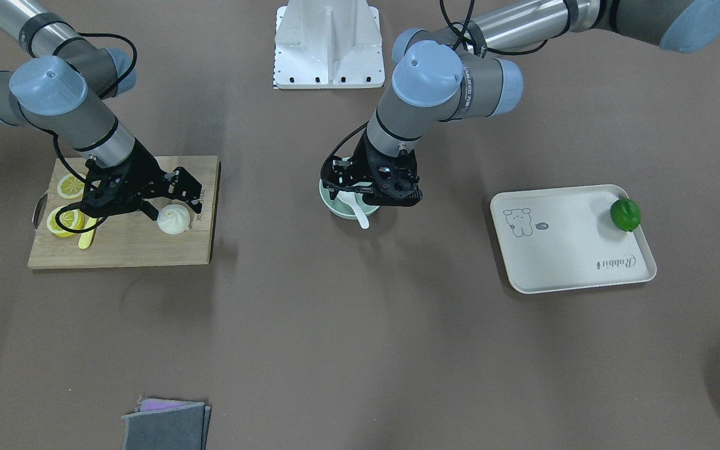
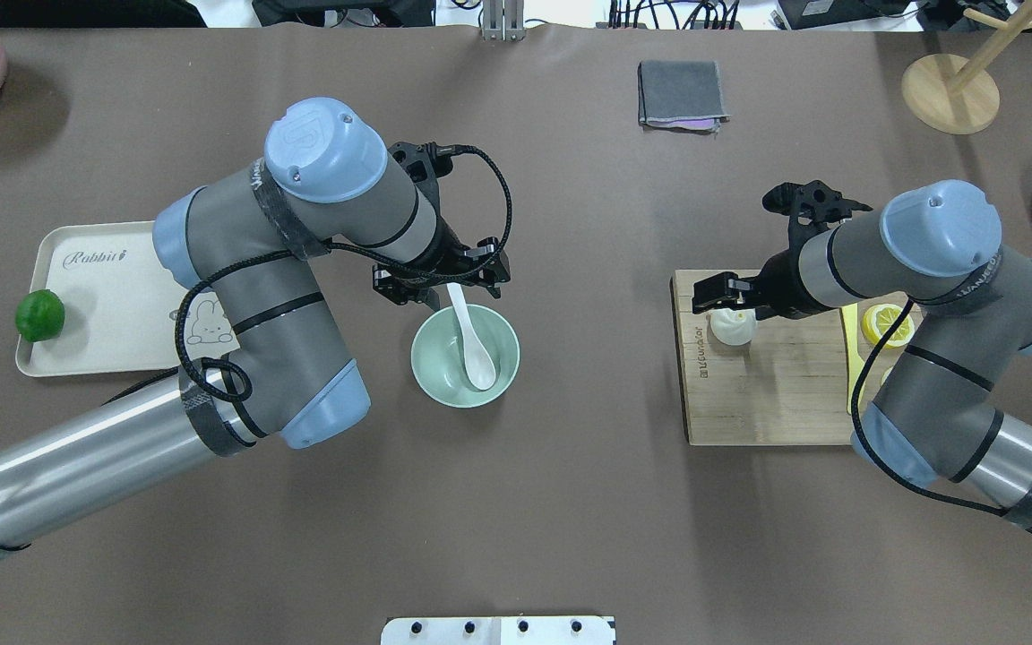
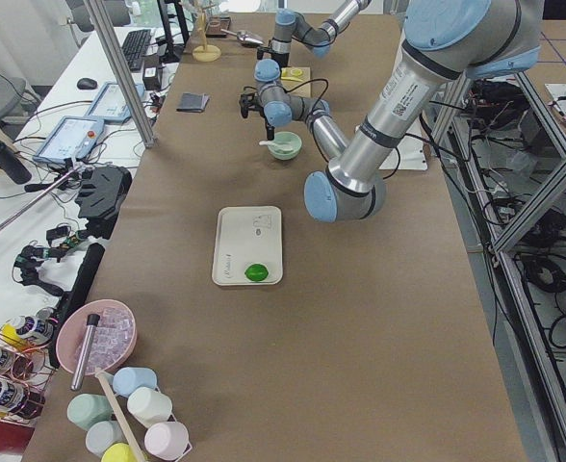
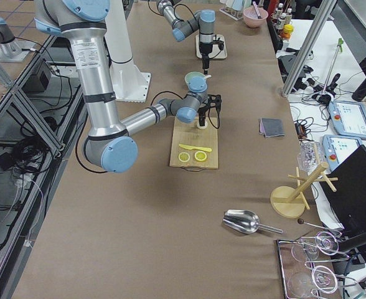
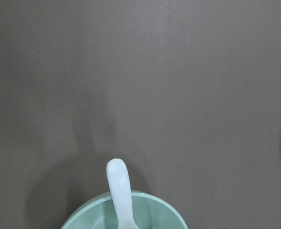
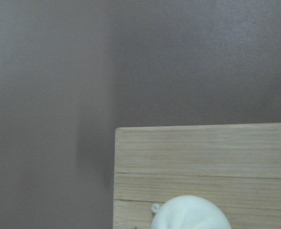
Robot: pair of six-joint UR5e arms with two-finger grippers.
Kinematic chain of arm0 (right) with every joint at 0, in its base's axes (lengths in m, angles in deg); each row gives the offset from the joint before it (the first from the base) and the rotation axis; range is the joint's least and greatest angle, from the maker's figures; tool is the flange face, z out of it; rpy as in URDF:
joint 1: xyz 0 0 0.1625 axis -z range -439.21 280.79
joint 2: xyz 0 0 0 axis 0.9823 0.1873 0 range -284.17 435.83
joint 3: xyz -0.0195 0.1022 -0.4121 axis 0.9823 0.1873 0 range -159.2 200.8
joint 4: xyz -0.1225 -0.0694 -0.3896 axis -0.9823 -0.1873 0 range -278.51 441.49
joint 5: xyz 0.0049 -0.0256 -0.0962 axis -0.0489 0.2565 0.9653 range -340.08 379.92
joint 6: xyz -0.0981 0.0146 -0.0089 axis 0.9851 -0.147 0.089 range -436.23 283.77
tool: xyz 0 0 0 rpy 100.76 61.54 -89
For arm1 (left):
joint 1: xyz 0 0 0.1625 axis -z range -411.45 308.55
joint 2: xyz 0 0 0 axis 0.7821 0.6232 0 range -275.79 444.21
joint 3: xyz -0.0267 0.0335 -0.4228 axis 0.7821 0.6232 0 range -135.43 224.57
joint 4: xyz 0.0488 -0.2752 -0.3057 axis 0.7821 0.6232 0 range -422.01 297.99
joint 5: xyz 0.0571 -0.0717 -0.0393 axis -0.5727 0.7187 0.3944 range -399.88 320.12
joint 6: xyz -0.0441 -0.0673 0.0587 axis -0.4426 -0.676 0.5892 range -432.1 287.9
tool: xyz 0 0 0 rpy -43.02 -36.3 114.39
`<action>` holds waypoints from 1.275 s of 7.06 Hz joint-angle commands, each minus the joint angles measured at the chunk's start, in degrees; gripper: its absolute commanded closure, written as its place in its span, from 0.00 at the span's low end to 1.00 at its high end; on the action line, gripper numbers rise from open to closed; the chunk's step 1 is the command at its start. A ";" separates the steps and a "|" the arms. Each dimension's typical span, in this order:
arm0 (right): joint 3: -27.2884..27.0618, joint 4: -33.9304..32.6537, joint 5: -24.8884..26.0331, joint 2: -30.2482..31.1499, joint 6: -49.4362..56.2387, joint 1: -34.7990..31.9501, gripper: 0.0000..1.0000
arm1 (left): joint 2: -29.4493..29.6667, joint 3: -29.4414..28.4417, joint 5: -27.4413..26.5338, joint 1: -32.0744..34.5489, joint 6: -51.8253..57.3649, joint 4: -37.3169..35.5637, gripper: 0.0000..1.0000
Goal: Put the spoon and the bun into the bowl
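Note:
The white spoon (image 2: 471,345) lies in the mint-green bowl (image 2: 434,372) at mid-table, with its handle over the far rim; the spoon (image 5: 119,195) and the bowl (image 5: 157,210) also show in the left wrist view. My left gripper (image 2: 438,278) hovers open just above the handle end and holds nothing. The white pleated bun (image 2: 733,327) sits on the wooden cutting board (image 2: 767,394); the bun also shows in the front view (image 1: 174,220) and the right wrist view (image 6: 190,214). My right gripper (image 1: 172,203) is open, low over the bun, with a finger on either side.
Lemon slices (image 1: 66,219) and a yellow knife (image 1: 88,236) lie on the board behind the right gripper. A cream tray (image 1: 560,262) with a green lime (image 1: 625,214) is on the robot's left. A grey cloth (image 2: 679,94) lies at the far edge.

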 commanded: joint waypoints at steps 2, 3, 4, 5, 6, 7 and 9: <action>-0.14 -1.79 1.55 1.92 0.00 1.05 0.62 | 0.09 0.03 -0.07 0.81 -0.23 1.12 0.02; -0.15 -1.80 1.47 1.92 0.00 1.32 1.00 | 0.00 0.03 -0.07 0.98 -0.41 1.47 0.02; -0.67 -1.80 1.46 1.83 0.00 1.41 1.00 | 0.00 0.03 -0.07 1.07 -0.41 1.47 0.02; -1.46 -2.50 1.46 0.70 -0.09 1.75 1.00 | 0.09 0.21 -0.07 1.51 -0.32 1.56 0.02; -3.81 -6.51 1.38 -3.14 -0.17 1.84 1.00 | -0.52 1.69 1.41 4.65 0.11 2.26 0.02; -4.53 -12.90 2.07 -9.97 -3.74 3.15 1.00 | -4.44 5.01 4.73 6.85 1.51 2.35 0.02; -4.10 -16.12 14.59 -18.79 -14.37 13.31 1.00 | -11.66 8.38 15.09 15.09 11.93 2.18 0.02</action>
